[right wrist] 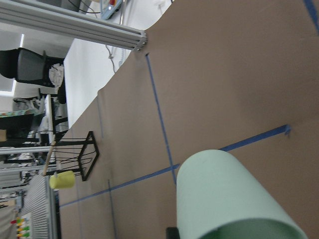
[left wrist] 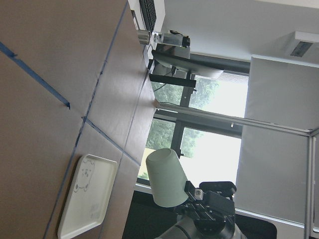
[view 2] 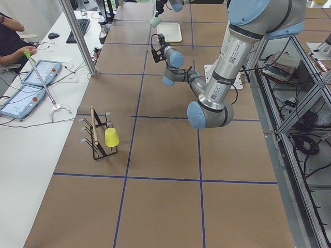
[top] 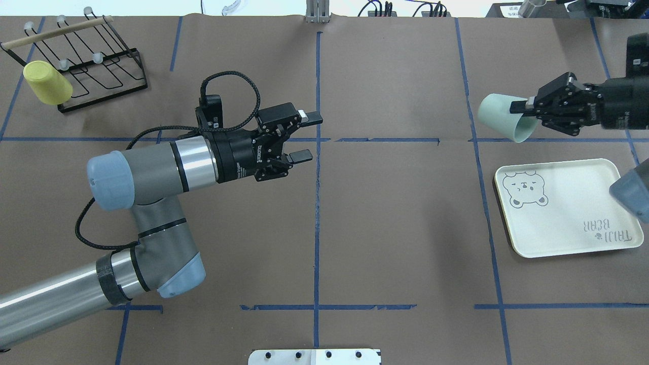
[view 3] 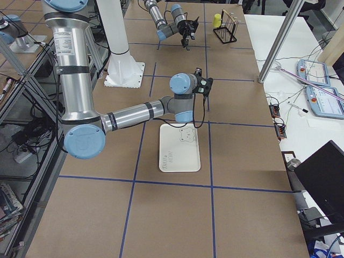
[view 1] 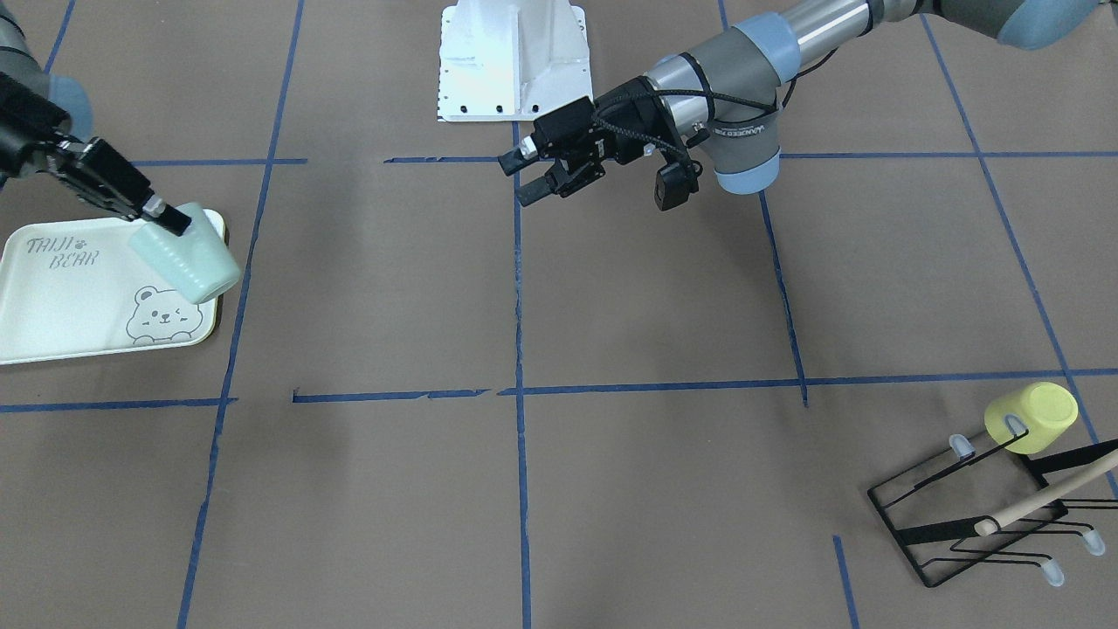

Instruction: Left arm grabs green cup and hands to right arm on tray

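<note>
1. Left arm (top: 152, 172): silver-grey tubes, pale blue joint caps; a braided black cable loops at the wrist
2. Left gripper (top: 309, 138): black, two-fingered
3. Right arm (view 3: 134, 113): same grey and blue; dark lettering on its silver tube

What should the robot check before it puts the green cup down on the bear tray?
1. The right hand grips the pale mint-green plastic cup: ok, pinching its rim.
2. The left hand is free: ok, open, empty, near the table's middle.
3. Cup above the flat cream bear-drawing tray: cannot tell; it hangs near the bear corner.
4. Cup upright: not ok, it lies sideways in the air.
5. The yellow plastic cup is out of the way: ok, at the black wire rack, far across the table.
</note>
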`<state>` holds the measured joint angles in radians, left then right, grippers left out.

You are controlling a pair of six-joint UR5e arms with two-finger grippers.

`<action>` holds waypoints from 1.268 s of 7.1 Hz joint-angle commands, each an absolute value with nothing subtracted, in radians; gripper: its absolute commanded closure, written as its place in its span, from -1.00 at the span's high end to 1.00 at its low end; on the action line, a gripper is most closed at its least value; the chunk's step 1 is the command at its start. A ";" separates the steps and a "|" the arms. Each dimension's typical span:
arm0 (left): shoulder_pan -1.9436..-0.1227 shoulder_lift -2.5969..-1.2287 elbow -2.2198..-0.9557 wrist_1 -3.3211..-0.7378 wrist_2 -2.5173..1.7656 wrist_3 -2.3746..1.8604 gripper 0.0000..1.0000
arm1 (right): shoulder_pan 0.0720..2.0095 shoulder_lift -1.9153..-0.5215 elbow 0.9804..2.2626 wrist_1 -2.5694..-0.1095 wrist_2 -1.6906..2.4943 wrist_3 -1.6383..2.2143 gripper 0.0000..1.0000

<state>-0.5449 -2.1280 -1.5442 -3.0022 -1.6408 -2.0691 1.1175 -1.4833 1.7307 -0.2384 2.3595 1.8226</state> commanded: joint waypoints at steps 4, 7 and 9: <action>-0.612 -2.129 -1.735 -2.273 -1.640 -1.836 1.00 | 1.160 -1.574 1.733 -0.757 2.500 1.478 -1.00; -0.636 -2.128 -1.736 -2.205 -1.635 -1.804 1.00 | 1.141 -1.638 1.733 -0.950 2.496 1.166 -1.00; -0.637 -2.128 -1.738 -2.194 -1.632 -1.805 1.00 | 1.129 -1.637 1.768 -1.143 2.491 0.961 -1.00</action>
<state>-0.6348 -2.1277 -1.7372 -2.2005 -1.6346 -1.8049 1.1332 -1.6345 1.7426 -1.0291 2.4928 1.0791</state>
